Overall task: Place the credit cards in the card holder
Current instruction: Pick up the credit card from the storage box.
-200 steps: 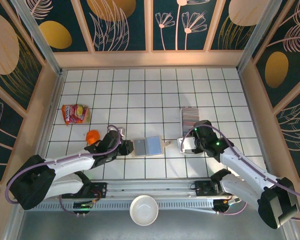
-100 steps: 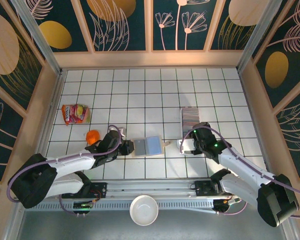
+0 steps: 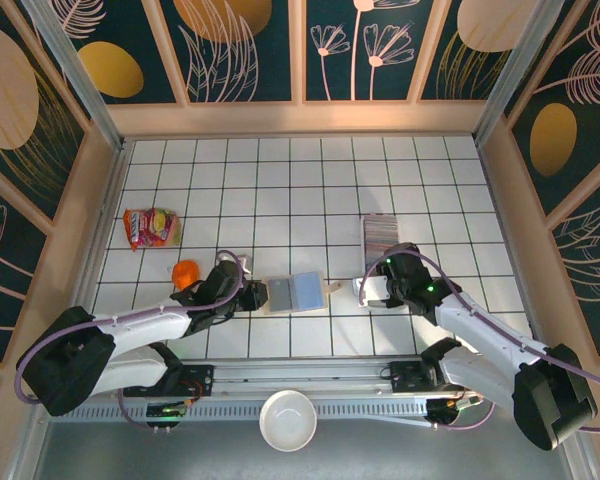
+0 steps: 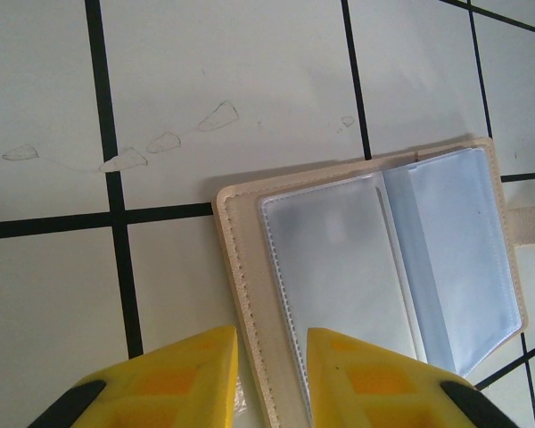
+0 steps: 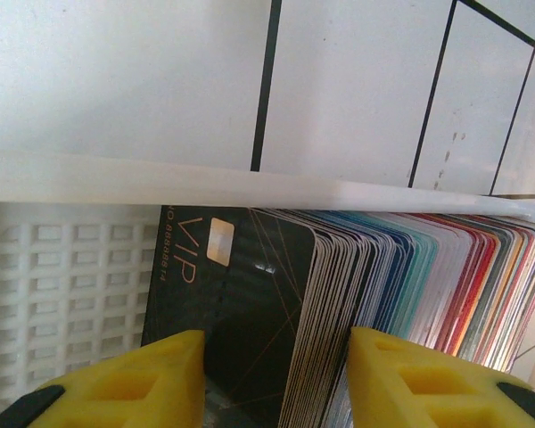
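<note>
Top view: the tan card holder lies open on the tiled table, the left gripper at its left edge; the right gripper is at the near end of the credit cards.

Left wrist: yellow fingers stand narrowly apart astride the holder's stitched border; whether they pinch it, I cannot tell.

Right wrist: inside the gridded plastic tray, the fingers straddle the front cards, a dark VIP card foremost; whether they grip, I cannot tell.

I see the card holder lying open, flat on the tiled desk. Left claw fingers slightly apart, straddling its stitched left edge.
</note>
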